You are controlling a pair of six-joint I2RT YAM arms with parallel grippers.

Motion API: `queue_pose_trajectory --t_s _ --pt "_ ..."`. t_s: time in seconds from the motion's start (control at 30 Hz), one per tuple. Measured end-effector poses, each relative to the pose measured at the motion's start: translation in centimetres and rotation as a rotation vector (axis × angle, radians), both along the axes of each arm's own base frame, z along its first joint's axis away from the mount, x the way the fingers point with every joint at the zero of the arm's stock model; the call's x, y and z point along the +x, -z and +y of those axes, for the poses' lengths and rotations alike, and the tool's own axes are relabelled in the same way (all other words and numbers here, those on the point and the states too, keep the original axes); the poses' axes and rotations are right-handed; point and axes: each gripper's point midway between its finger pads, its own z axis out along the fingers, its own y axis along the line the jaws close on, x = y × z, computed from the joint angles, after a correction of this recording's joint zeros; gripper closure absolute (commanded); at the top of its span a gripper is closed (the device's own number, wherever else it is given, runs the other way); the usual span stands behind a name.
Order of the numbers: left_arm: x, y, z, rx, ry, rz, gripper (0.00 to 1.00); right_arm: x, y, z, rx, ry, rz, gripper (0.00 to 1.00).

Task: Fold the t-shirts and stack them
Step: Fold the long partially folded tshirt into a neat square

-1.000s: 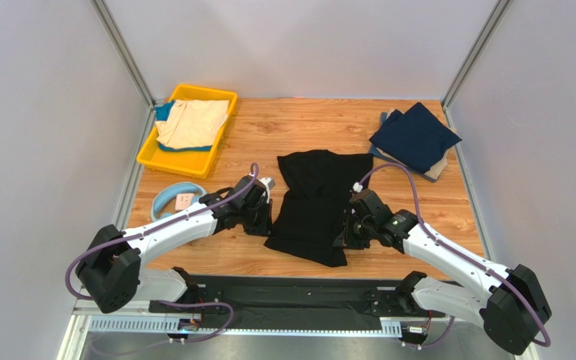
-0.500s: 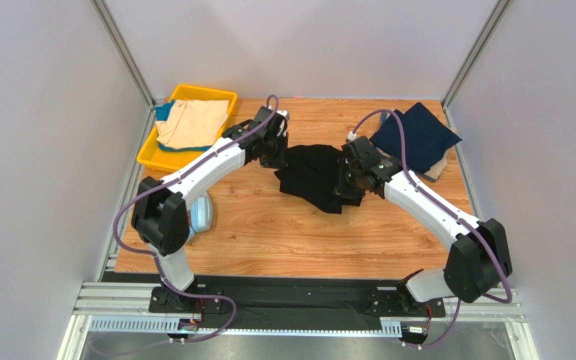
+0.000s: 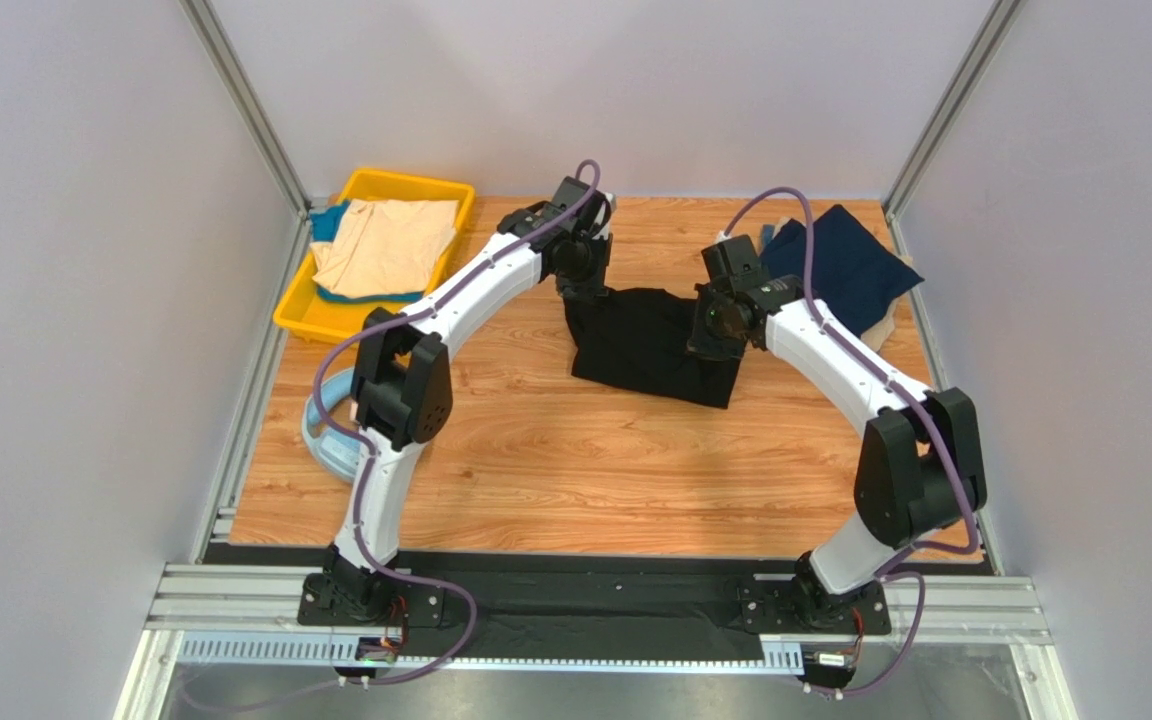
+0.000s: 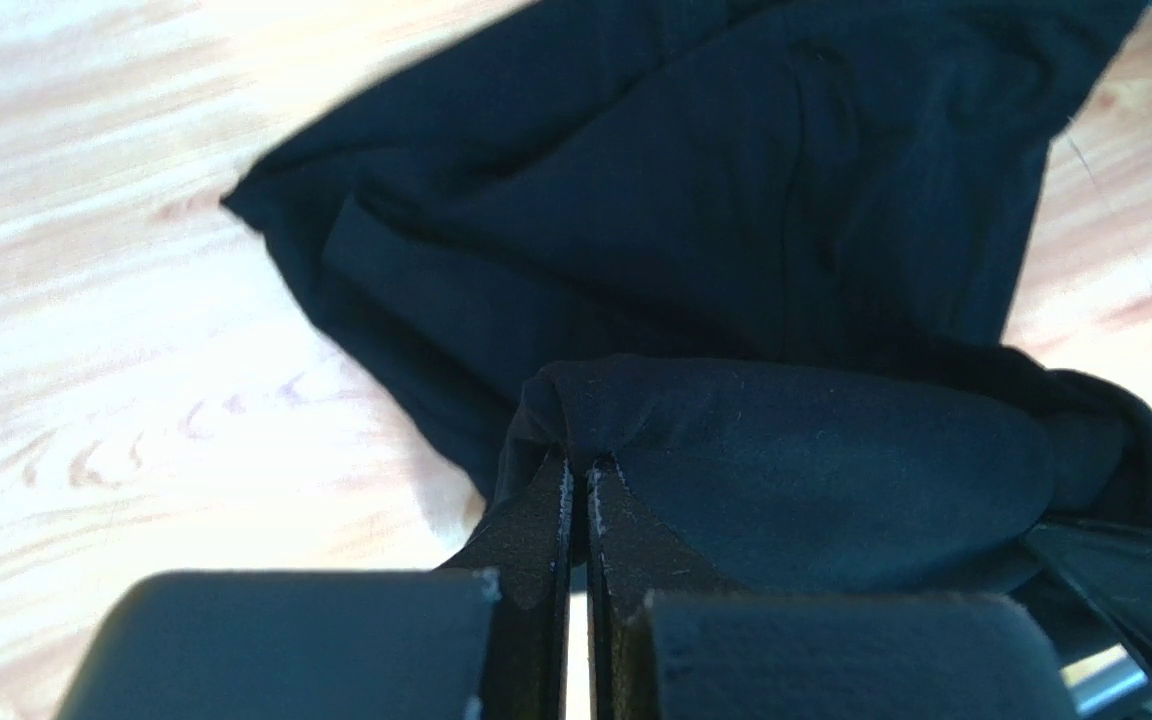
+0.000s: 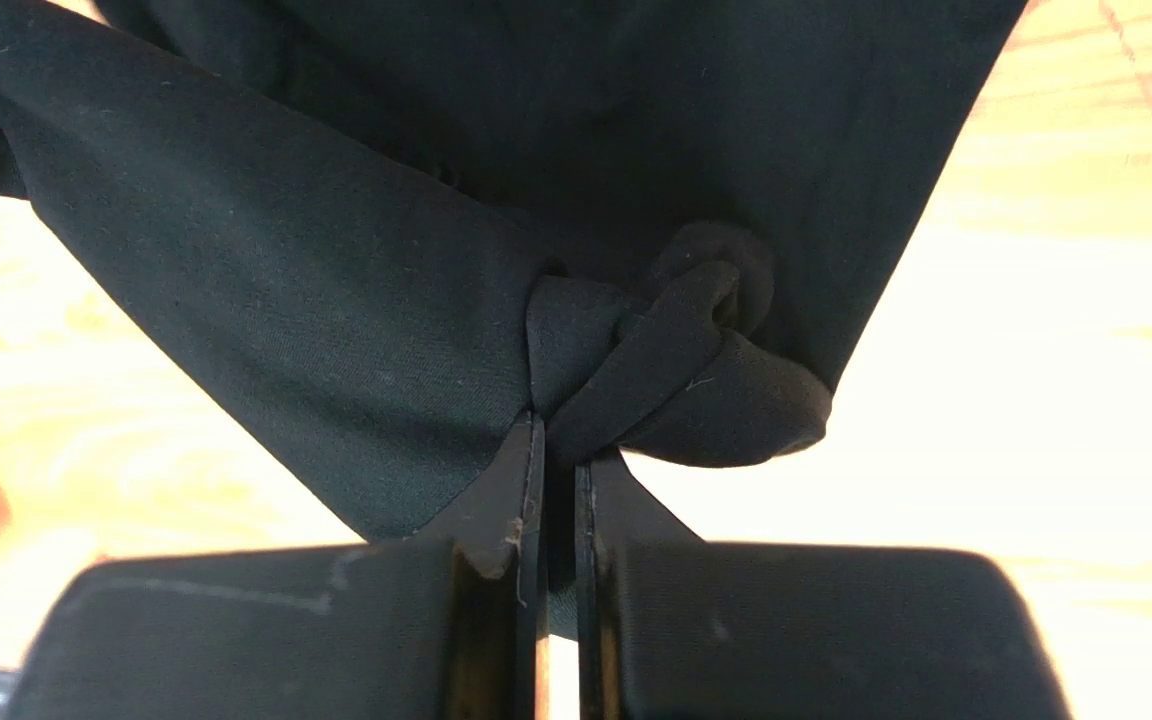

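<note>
The black t-shirt [image 3: 645, 345] lies folded over at the middle back of the wooden table. My left gripper [image 3: 581, 285] is shut on its left far edge; the pinched cloth shows in the left wrist view [image 4: 778, 465]. My right gripper [image 3: 708, 327] is shut on its right far edge, a bunched knot of cloth in the right wrist view [image 5: 642, 360]. A navy t-shirt [image 3: 845, 263] lies on a beige one [image 3: 880, 330] at the back right. A cream t-shirt [image 3: 382, 243] lies in the yellow tray [image 3: 330, 321].
Light-blue headphones [image 3: 324, 435] lie at the left, partly behind the left arm. Metal frame posts stand at the back corners. The black rail [image 3: 597, 608] runs along the near edge.
Both grippers have carried the near edge of the black shirt away from me, folding it over itself. The shirt now sits shorter and farther back.
</note>
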Motion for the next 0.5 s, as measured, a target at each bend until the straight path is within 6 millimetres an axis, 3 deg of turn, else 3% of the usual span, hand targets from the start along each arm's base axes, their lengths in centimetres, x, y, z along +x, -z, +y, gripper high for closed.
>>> queue_pose_trajectory --t_s 0.37,0.5 --pt "3.3 0.9 -0.6 0.006 -0.023 -0.018 1.0 4.1 4.0 -0.9 -0.035 0.06 0.045 0.95" --pt "4.0 1.8 -0.3 0.019 -0.037 -0.012 1.0 6.0 5.7 -1.3 -0.035 0.087 0.07 0.83"
